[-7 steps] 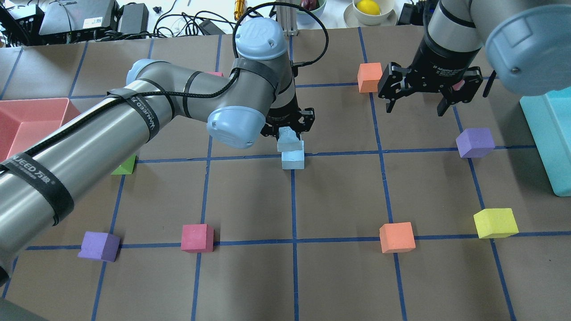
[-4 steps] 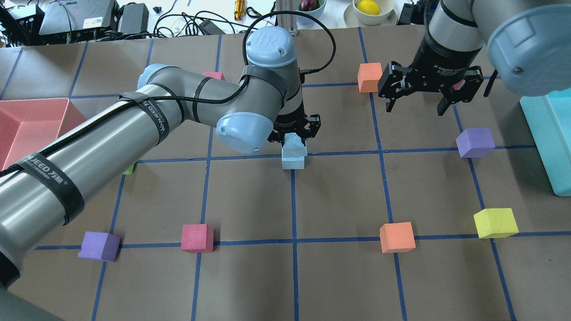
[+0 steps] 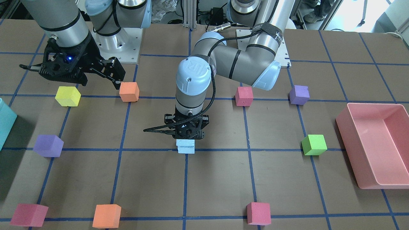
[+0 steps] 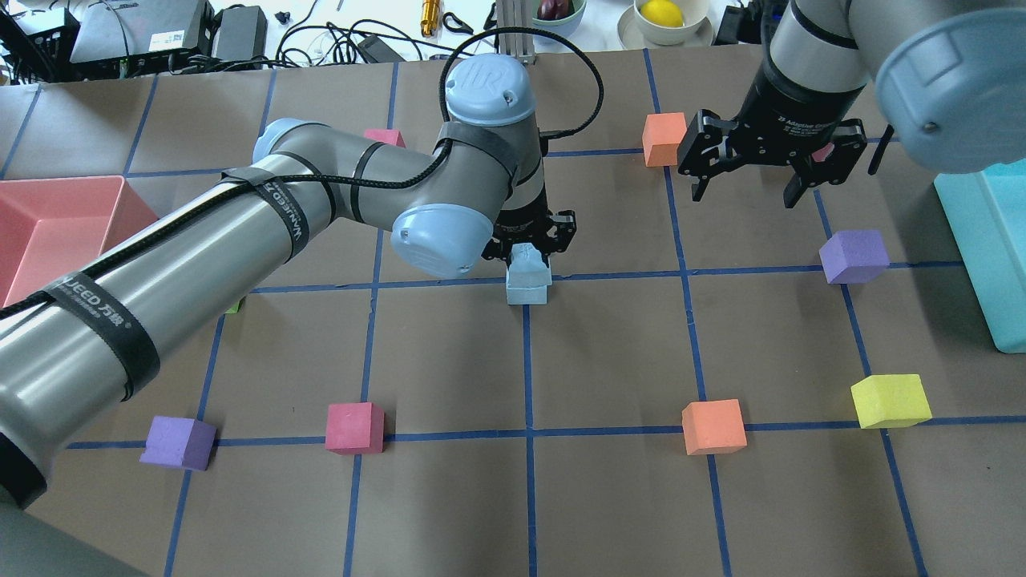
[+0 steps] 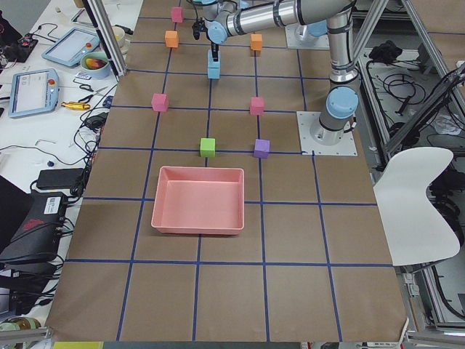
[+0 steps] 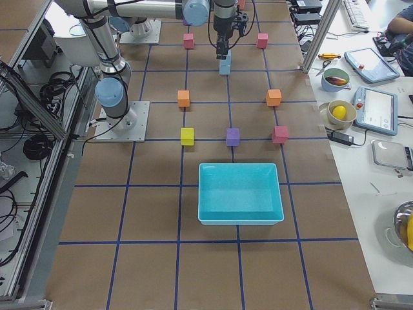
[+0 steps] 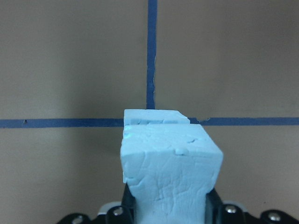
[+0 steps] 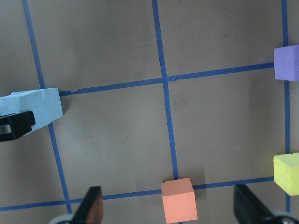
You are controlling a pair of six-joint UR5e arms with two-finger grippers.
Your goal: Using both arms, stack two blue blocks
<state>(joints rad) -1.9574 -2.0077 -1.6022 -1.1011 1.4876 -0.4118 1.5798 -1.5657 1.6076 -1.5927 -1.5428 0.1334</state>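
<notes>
Placing seems the step in hand: the left gripper (image 4: 527,250), pointing straight down below a bent wrist, is closed on the upper blue block (image 7: 170,163). That block sits on or just above the lower blue block (image 4: 527,290) at mid-desk (image 4: 625,497), slightly askew. Next, release gently and rise straight. The right gripper (image 4: 745,196) hangs wide open and empty toward the right edge.

Two sky-blue foam cubes (image 4: 529,260) (image 4: 526,292), three red cubes (image 3: 244,95) (image 3: 258,213) (image 3: 28,214), two orange cubes (image 3: 129,91) (image 3: 107,216), two purple cubes (image 3: 299,94) (image 3: 48,145), one green cube (image 3: 314,144), one yellow cube (image 3: 67,96), one pink plastic tray (image 3: 370,104), one teal bin (image 4: 986,240).
</notes>
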